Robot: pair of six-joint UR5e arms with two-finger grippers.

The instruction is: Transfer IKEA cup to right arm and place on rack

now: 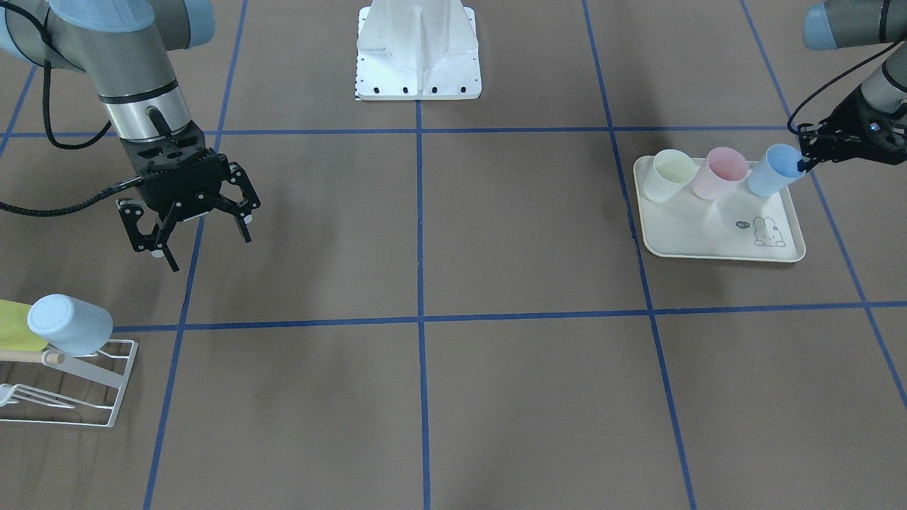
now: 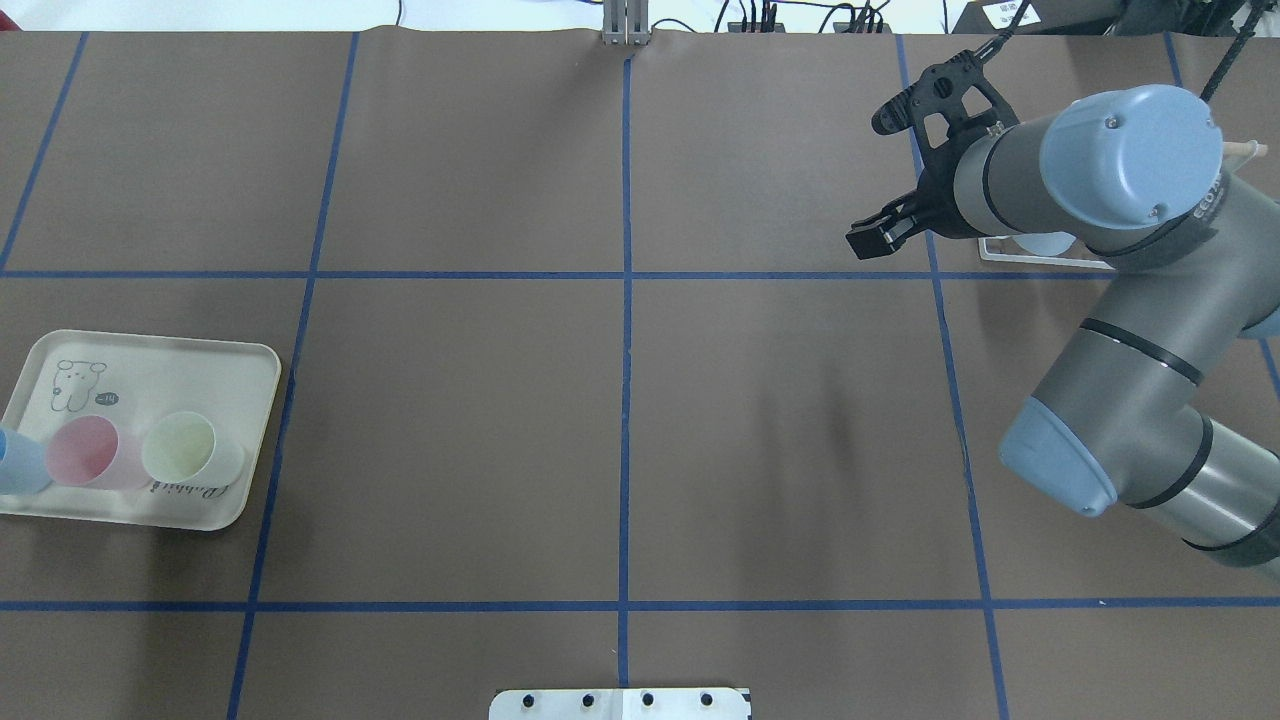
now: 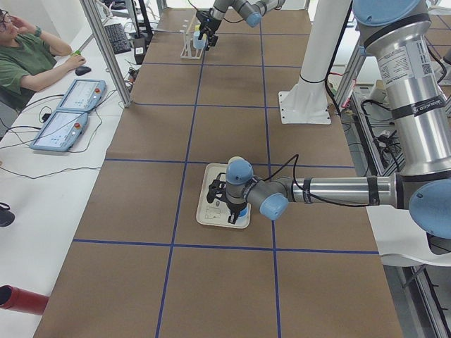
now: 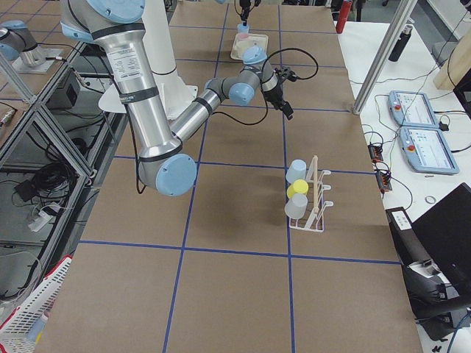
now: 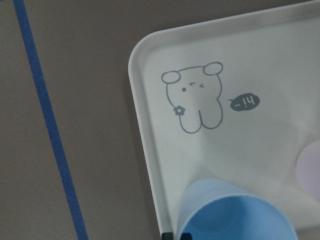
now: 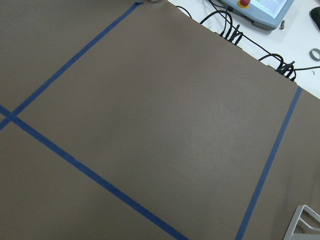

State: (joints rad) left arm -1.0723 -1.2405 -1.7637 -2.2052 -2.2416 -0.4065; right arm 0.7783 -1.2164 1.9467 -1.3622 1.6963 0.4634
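A blue cup (image 1: 774,172) stands at the corner of the cream rabbit tray (image 1: 716,237), beside a pink cup (image 1: 719,173) and a pale green cup (image 1: 669,176). My left gripper (image 1: 801,149) is at the blue cup's rim with its jaws nearly closed on the rim wall. The left wrist view shows the blue cup (image 5: 235,212) close below. My right gripper (image 1: 190,230) is open and empty, above the table near the white wire rack (image 1: 106,397). The rack holds a blue cup (image 1: 71,324) and a yellow cup (image 1: 14,324).
The white robot base (image 1: 418,53) stands at the table's far middle. In the overhead view the right arm's elbow (image 2: 1120,300) hides most of the rack (image 2: 1040,258). A person (image 3: 28,56) sits at a side desk with teach pendants.
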